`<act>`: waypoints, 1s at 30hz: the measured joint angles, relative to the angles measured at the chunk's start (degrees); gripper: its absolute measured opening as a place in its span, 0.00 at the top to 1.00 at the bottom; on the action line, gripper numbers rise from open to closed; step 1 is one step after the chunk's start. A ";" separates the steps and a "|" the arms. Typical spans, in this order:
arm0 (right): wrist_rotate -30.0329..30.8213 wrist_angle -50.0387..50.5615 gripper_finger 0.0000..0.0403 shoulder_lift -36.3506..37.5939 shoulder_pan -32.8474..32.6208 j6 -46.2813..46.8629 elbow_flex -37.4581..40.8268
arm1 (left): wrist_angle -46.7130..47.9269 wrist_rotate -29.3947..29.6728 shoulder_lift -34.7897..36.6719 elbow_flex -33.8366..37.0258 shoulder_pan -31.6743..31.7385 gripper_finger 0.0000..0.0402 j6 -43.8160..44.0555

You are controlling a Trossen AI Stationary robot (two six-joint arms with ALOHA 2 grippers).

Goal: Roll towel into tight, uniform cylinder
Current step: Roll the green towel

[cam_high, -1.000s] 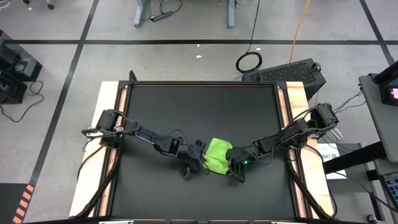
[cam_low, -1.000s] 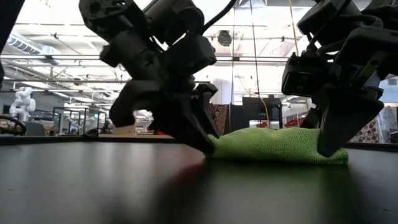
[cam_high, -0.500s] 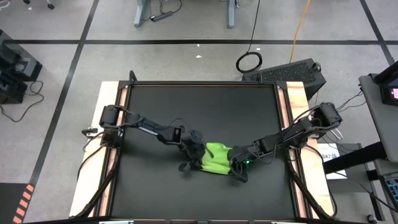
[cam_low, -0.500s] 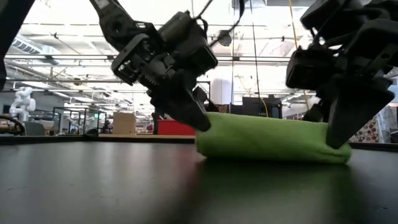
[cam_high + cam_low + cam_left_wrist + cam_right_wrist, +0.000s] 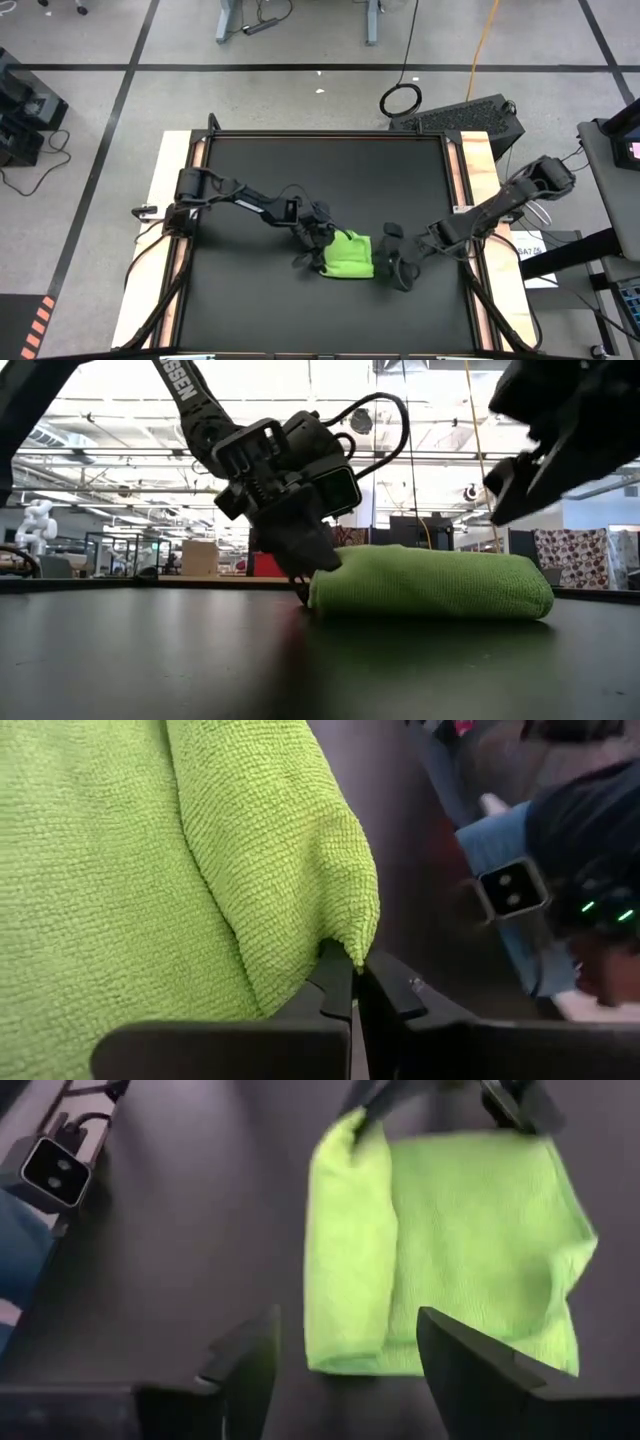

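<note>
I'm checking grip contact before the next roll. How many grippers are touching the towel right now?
1. The left gripper is shut on the towel at its left edge. The right gripper hovers open above the table, clear of its right side.

I'm standing in what looks like a big robotics lab or industrial workshop. A black-topped table [image 5: 330, 190] on a wooden frame is sitting on a grey floor marked with dark tape lines [image 5: 300, 68], cables [image 5: 400, 98] trailing across it. Beyond the table, long ceiling lights [image 5: 120, 455] are glowing over an open hall, where a white robot [image 5: 38, 520] and a cardboard box [image 5: 200, 557] are standing.
</note>
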State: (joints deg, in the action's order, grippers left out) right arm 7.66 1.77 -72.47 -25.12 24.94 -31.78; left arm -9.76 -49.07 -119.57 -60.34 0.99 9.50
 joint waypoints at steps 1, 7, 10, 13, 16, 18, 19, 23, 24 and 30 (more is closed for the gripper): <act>1.22 0.12 0.45 -0.04 -0.91 -0.87 -0.44 | -0.11 -0.80 -0.06 0.00 0.46 0.99 1.25; 7.49 0.21 0.46 -5.46 -4.63 -9.85 -4.38 | 0.30 -2.63 -0.09 -0.04 3.17 0.99 8.83; 11.31 0.11 0.45 -8.75 -5.27 -11.25 -5.55 | 0.42 -2.60 -0.04 -0.04 4.14 0.99 12.37; 14.67 -0.40 0.42 -11.61 -5.38 -11.08 -5.93 | 2.04 -0.89 0.05 -0.04 4.38 1.00 12.70; 14.97 -2.26 0.39 -13.45 -5.38 -11.05 -5.93 | 4.22 1.59 0.24 -0.15 4.40 1.00 13.55; 14.97 -2.46 0.37 -14.27 -5.77 -11.05 -5.95 | 4.63 2.86 0.28 -0.17 4.40 1.00 13.83; 15.03 -2.73 0.37 -14.67 -5.98 -10.91 -5.93 | 4.67 3.30 0.31 -0.20 4.38 1.00 14.20; 17.99 -3.14 0.38 -15.41 -7.20 -10.76 -5.93 | 5.01 5.42 0.35 -0.28 4.40 1.00 16.75; 18.96 -3.20 0.38 -15.40 -7.47 -10.75 -5.93 | 5.36 5.98 0.38 -0.28 4.40 1.00 16.79; 20.63 -0.37 0.40 -16.23 -8.45 -10.05 -5.93 | 6.40 8.32 0.46 -0.37 4.40 1.00 17.37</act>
State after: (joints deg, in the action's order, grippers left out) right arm 28.30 1.40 -88.69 -33.57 14.90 -37.71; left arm -3.36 -40.76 -119.11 -60.71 5.39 26.88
